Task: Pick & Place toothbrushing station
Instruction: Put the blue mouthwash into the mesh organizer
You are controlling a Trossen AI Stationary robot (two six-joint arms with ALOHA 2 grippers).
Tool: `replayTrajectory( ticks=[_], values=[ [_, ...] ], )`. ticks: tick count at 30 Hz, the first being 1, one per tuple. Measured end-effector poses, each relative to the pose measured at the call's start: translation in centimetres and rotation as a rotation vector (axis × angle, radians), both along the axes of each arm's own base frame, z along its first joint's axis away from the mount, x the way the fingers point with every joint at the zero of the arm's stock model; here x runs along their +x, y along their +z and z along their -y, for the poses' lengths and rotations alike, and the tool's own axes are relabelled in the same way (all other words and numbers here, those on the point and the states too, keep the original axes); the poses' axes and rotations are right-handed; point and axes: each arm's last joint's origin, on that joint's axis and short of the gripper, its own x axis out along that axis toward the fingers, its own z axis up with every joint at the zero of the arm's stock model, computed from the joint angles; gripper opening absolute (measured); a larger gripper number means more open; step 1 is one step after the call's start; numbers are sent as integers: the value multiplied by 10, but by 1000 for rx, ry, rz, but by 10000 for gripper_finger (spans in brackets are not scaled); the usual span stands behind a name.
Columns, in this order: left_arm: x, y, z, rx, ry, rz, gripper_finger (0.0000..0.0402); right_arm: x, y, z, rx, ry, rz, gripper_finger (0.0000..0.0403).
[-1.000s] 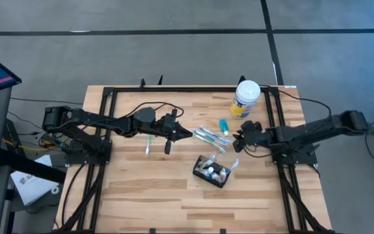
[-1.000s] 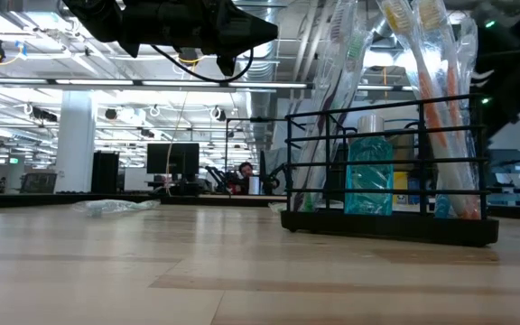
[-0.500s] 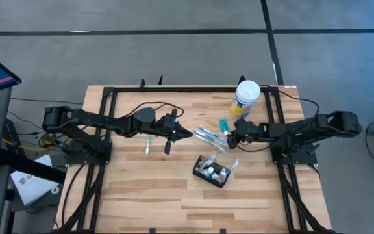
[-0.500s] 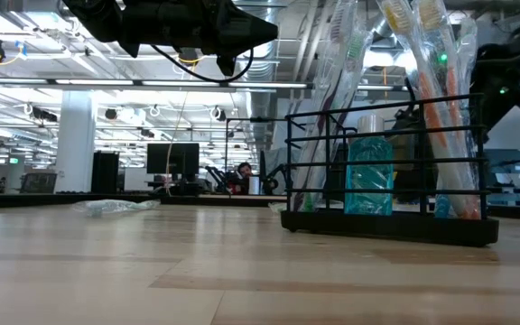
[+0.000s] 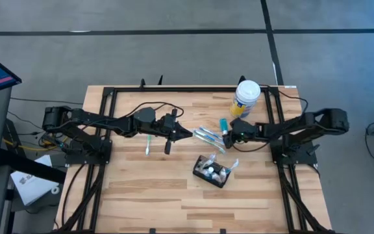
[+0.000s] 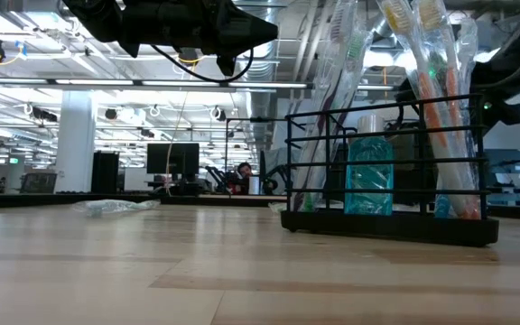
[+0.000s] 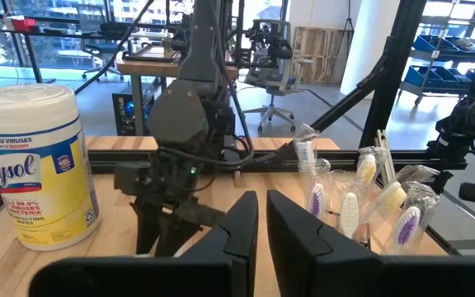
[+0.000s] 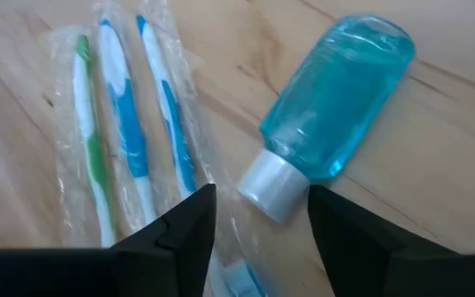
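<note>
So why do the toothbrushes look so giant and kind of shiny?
In the low view the toothbrushing station stands very near the camera, so its wrapped brushes loom large. In the right wrist view the wrapped toothbrushes and the blue bottle catch light on their plastic.

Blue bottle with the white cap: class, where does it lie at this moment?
In the high view the blue bottle lies flat on the table's right half, below the white-lidded tub, beside the wrapped toothbrushes, with the open right gripper just over it.
</note>
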Motion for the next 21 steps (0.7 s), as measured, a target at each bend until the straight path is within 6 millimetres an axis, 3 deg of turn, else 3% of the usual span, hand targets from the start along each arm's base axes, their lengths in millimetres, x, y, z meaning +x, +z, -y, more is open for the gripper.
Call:
replayTrajectory(
  ticks=[21],
  values=[
    [0, 0, 0, 0, 0, 0, 21, 10, 7, 6, 26, -29, 51, 192]
  ],
)
